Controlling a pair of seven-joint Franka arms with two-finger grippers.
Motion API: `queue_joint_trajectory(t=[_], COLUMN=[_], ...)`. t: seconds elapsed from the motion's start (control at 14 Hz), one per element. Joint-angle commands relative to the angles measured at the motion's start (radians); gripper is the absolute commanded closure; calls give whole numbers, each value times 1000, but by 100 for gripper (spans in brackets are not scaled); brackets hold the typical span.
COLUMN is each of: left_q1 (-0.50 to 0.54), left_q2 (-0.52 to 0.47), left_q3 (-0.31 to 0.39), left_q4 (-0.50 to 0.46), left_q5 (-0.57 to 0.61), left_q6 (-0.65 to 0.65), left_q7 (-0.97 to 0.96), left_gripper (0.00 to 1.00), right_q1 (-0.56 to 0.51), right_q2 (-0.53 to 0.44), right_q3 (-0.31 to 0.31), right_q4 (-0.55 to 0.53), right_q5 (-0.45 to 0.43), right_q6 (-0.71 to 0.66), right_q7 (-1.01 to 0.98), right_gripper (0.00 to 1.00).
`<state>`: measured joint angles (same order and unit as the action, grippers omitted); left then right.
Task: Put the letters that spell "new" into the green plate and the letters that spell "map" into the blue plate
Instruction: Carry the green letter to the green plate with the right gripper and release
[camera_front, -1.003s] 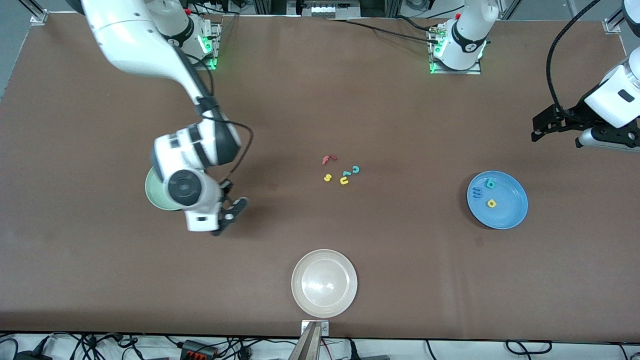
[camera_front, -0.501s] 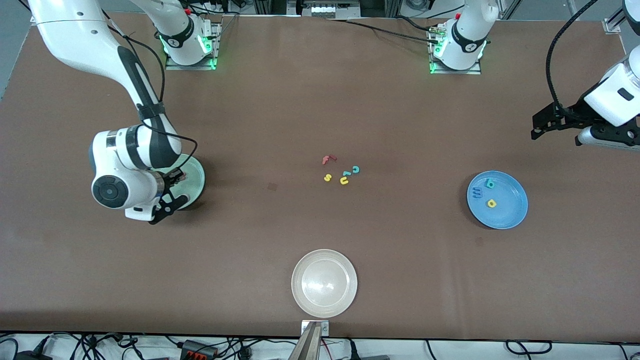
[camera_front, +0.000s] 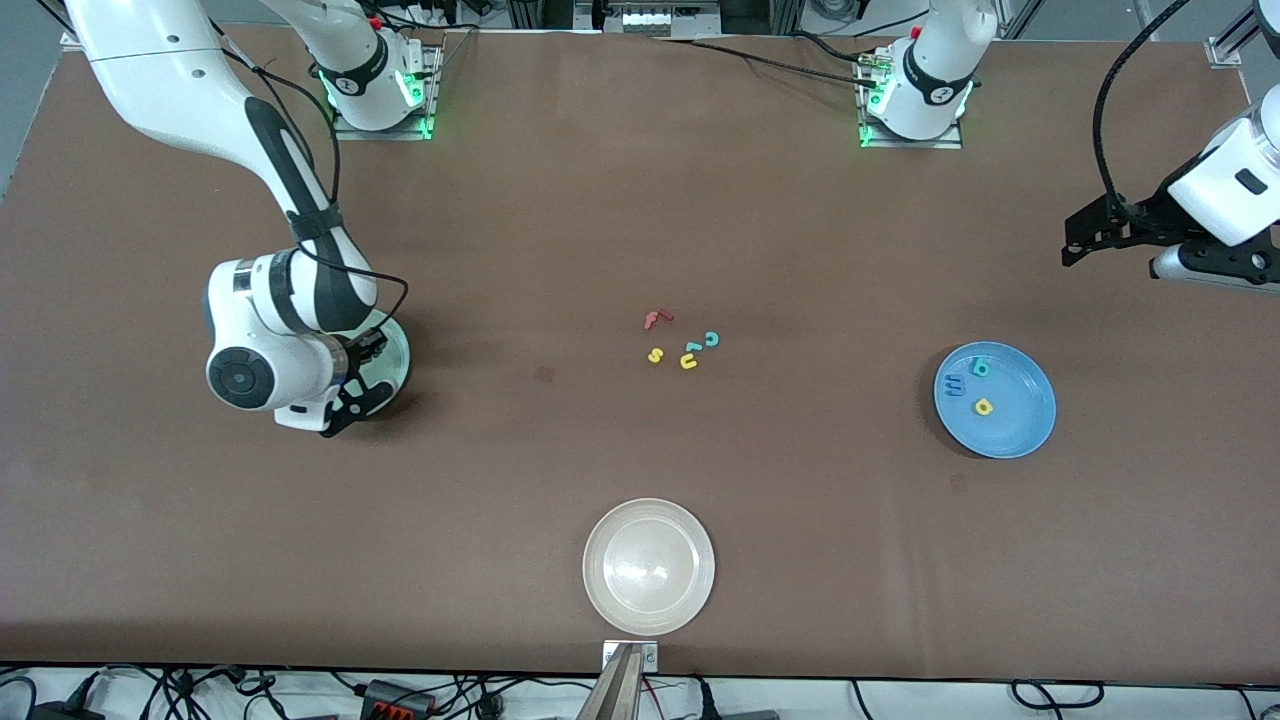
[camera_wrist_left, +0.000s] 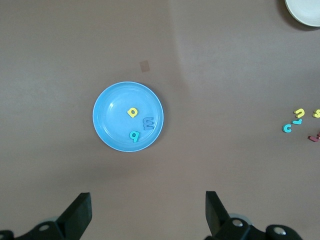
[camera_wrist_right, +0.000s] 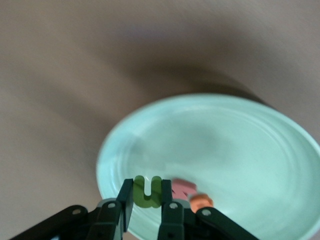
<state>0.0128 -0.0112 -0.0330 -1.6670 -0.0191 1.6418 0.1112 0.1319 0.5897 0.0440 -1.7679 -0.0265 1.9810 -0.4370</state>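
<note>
My right gripper (camera_front: 365, 372) hangs over the pale green plate (camera_front: 397, 352) and is shut on the green "n" (camera_wrist_right: 148, 191), which stands between its fingers above the plate's rim (camera_wrist_right: 225, 145). The red-pink "w" (camera_wrist_right: 183, 187) and the orange "e" (camera_wrist_right: 201, 202) lie in that plate. The blue plate (camera_front: 1015, 430) toward the left arm's end holds the blue "m" (camera_front: 954, 384), the teal "p" (camera_front: 980, 368) and the yellow "a" (camera_front: 983, 406). My left gripper (camera_front: 1085, 240) waits open and empty, high over the table beside the blue plate (camera_wrist_left: 112, 120).
A cream-white plate (camera_front: 648, 566) sits near the table's front edge. In the middle of the table lie loose letters: a red "f" (camera_front: 657, 319), a yellow "s" (camera_front: 655, 354), a yellow "u" (camera_front: 688, 362) and a teal "c" (camera_front: 711, 339).
My right gripper, holding the green "n", has swung from over the bare table beside the green plate to over that plate. The left arm has hardly moved.
</note>
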Motion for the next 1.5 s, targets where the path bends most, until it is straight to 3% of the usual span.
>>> queue_joint_trajectory(t=[0.0, 0.07, 0.36, 0.43, 0.5, 0.57, 1.07, 1.43], left_q1=[7, 7, 7, 7, 7, 7, 7, 4], left_q2=[-10, -12, -10, -10, -10, -10, -10, -10], left_q3=[-7, -7, -7, -7, -7, -7, -7, -8], left_q4=[9, 9, 18, 18, 18, 18, 18, 19], left_q5=[1, 1, -1, -1, -1, -1, -4, -2], left_q6=[-7, -7, -10, -11, -10, -11, -14, -14], left_q7=[11, 11, 13, 13, 13, 13, 15, 15], left_gripper=[0, 0, 0, 0, 0, 0, 0, 0], right_q1=[9, 8, 8, 6, 6, 5, -5, -142], right_q2=[19, 19, -7, -8, -10, -17, -146, -159], right_q3=[2, 2, 2, 2, 2, 2, -10, -12], right_q4=[-13, -13, -37, -42, -41, -39, 86, 234], right_q5=[14, 14, 14, 14, 16, 16, 20, 236], right_q6=[50, 48, 25, 25, 25, 24, -135, -307], right_q7=[9, 9, 9, 9, 20, 41, 202, 420], right_gripper=[83, 78, 78, 65, 10, 0, 0, 0])
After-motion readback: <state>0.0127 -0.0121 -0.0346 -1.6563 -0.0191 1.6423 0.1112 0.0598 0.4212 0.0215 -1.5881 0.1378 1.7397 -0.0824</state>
